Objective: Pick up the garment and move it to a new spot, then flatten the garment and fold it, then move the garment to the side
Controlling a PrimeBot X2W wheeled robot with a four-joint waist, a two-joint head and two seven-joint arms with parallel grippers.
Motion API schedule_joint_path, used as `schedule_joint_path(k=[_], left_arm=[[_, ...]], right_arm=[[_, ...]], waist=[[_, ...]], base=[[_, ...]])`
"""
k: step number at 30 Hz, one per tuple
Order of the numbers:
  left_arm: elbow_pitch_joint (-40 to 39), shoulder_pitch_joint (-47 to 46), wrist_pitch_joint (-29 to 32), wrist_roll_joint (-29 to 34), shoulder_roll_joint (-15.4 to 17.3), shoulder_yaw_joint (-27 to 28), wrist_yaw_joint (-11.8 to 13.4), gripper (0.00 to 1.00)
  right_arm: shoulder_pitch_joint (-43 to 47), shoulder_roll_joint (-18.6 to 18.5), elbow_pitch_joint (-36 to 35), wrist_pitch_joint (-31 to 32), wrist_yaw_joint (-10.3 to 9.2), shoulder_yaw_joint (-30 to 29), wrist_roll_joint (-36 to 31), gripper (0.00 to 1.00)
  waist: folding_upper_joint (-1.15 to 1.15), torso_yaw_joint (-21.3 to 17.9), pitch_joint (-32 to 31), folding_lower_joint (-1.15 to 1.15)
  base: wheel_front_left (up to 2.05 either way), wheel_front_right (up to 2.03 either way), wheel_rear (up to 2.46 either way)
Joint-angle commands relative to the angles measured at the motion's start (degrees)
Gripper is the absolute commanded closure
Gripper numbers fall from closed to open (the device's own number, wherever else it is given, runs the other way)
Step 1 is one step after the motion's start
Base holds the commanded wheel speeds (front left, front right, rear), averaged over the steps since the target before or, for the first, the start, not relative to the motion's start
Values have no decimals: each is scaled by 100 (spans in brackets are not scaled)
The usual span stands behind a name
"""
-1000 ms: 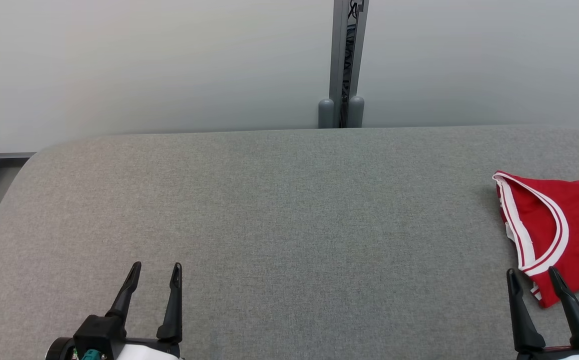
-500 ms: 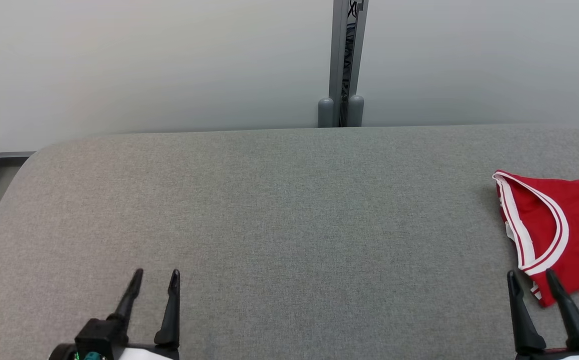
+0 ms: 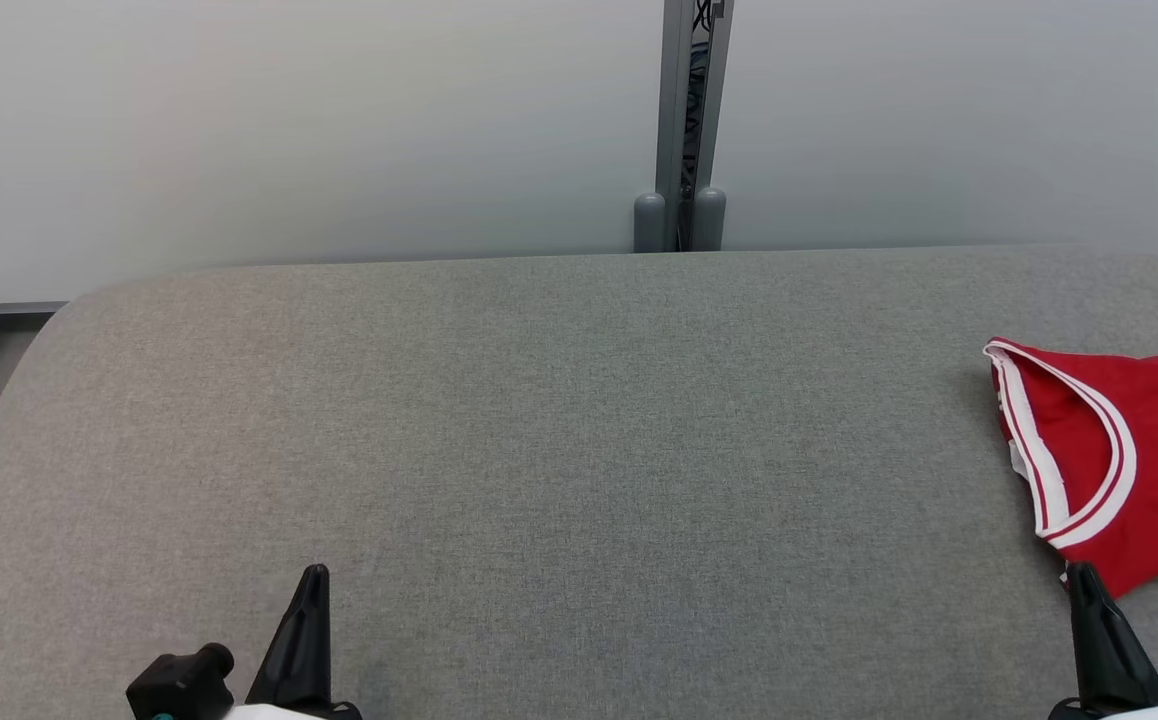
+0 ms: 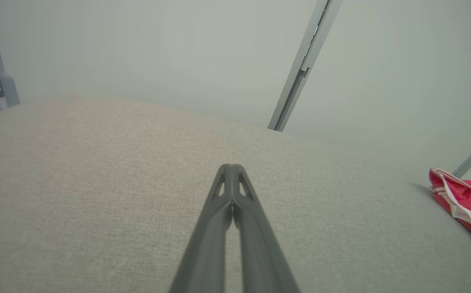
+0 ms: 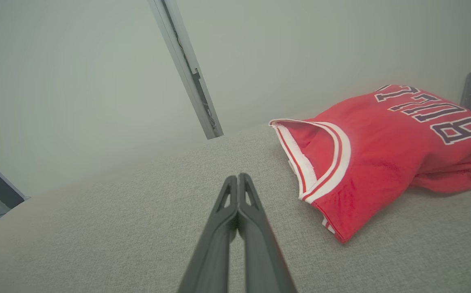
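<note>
The red garment (image 5: 382, 150) lies bunched on the far right side of the grey cloth-covered table (image 3: 579, 420), running off the edge of the head view. One white-and-red trimmed opening gapes toward the middle of the table, and dark letters outlined in white show across its top. The right gripper (image 5: 238, 176) is well above the table at the near right. Its two dark fingers are pressed flat together with nothing between them, and its tip is close to the garment's near corner but clear of the fabric. The left gripper (image 4: 231, 167) is well apart from it at the near left, over bare table. Its fingers are likewise squeezed together on nothing. Behind the table, a grey metal post (image 3: 684, 120) runs up a pale wall.
</note>
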Motion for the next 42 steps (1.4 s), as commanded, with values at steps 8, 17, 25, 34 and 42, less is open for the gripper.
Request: schedule_joint_path(k=[8,17,25,34,42], left_arm=[[-31,-358,73,-941,18,-73,-71,100],[3,-504,153,-1775,21,-139,-113,100],[33,-621,219,-2450,23,-195,-142,100],[66,-735,291,-3141,26,-252,-170,100],[89,-828,338,-3637,28,-290,-197,100]], right_arm=[[-300,-61,20,316,0,-228,900,100],[-443,-40,111,614,0,-426,1678,100],[-559,-16,194,866,0,-597,2300,100],[-679,17,269,1132,0,-782,2928,100],[-771,46,332,1328,0,-926,3376,100]], waist=[[-1,-13,14,0],[-1,-27,30,0],[-1,-39,44,0],[-1,-53,60,0],[-1,-64,72,0]], base=[[0,0,0],[0,0,0],[0,0,0],[0,0,0],[0,0,0]])
